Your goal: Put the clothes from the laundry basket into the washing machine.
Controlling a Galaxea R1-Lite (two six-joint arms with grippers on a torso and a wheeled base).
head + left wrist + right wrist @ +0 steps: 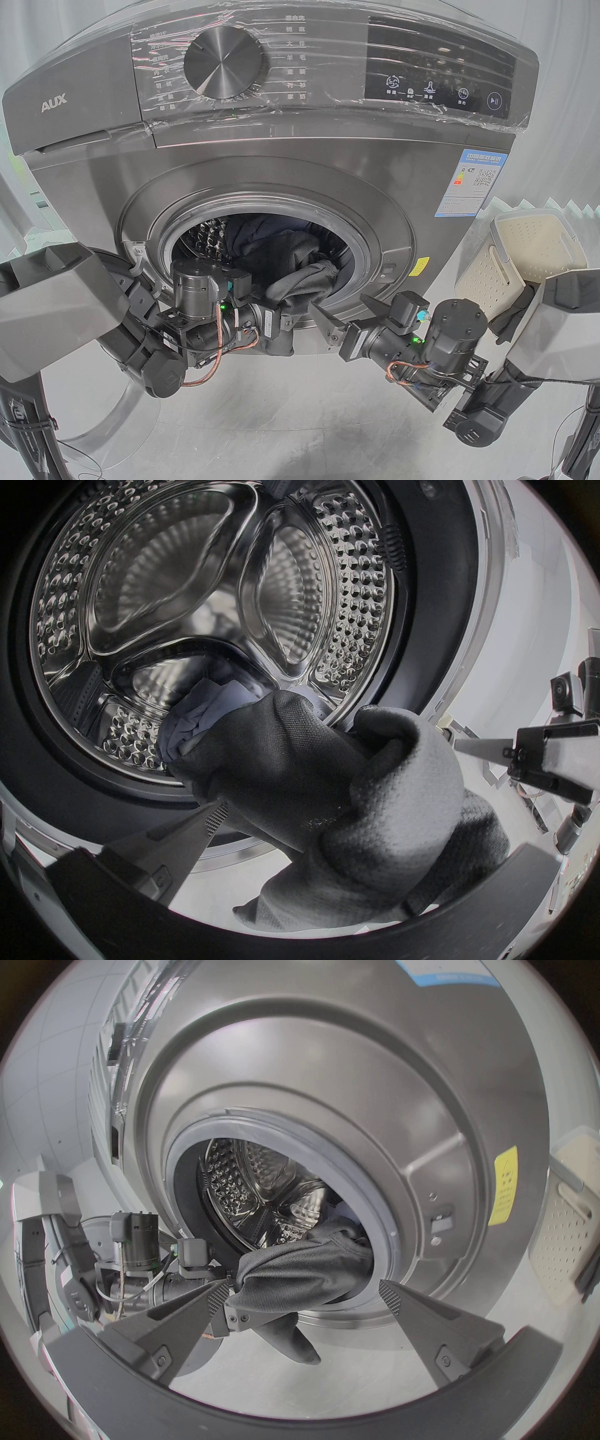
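Left claw (300, 811) sits at the lower lip of the washing machine (312, 162), standing wide. One finger (181, 842) shows bare and the other is buried under the grey garment (375, 805), which seems to be draped over it rather than pinched. Just beside it, on the basket side, the right claw (301, 1288) gapes wide and empty, its fingers aimed at the same bundle.

The grey garment lies half in, half out: its bulk is bunched over the rim ahead of the left claw, and a tail hangs below that claw toward the floor. It looks like a soft, light knit, limp enough to sag and slide back out. The thick bunched fold at the lip is probably the best place to grip, rather than the loose tail.

Beyond both claws, a pale blue cloth (206, 711) rests in the drum (187, 592). Well off past the right claw's outer side stands the laundry basket (537, 244), with a dark garment (515, 312) hanging over its edge.
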